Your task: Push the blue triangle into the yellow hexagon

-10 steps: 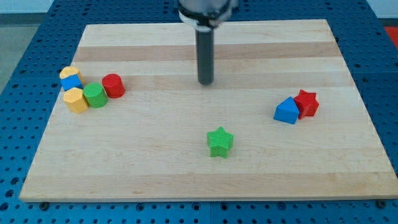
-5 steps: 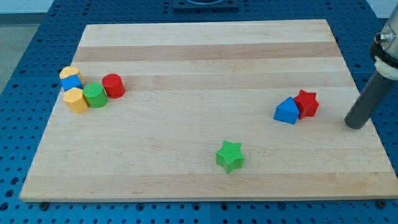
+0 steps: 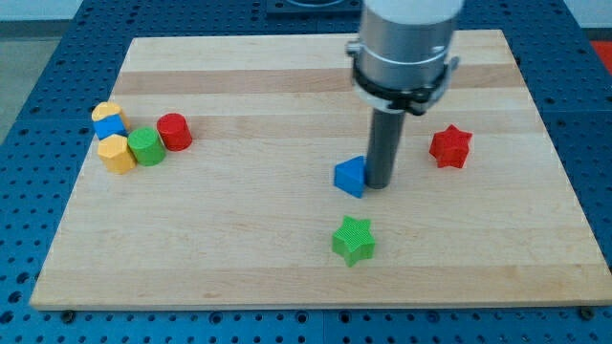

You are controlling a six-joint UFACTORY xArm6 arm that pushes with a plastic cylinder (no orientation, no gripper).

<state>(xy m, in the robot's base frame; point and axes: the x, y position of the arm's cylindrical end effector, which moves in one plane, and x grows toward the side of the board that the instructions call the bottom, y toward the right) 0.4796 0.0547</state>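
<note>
The blue triangle (image 3: 351, 177) lies near the board's middle. My tip (image 3: 376, 183) stands against its right side, touching it. The yellow hexagon (image 3: 117, 153) lies at the view's far left, at the lower left of a cluster of blocks. A long stretch of board separates the triangle from the hexagon.
The cluster at the left also holds a green cylinder (image 3: 146, 146), a red cylinder (image 3: 174, 131), a small blue block (image 3: 110, 126) and a yellow block (image 3: 106, 112) behind it. A green star (image 3: 354, 240) lies below the triangle. A red star (image 3: 450, 146) lies to the right.
My tip swung from the right edge to the triangle's right side. The blue triangle has slid left, away from the red star. The red star shifted slightly left and up.
</note>
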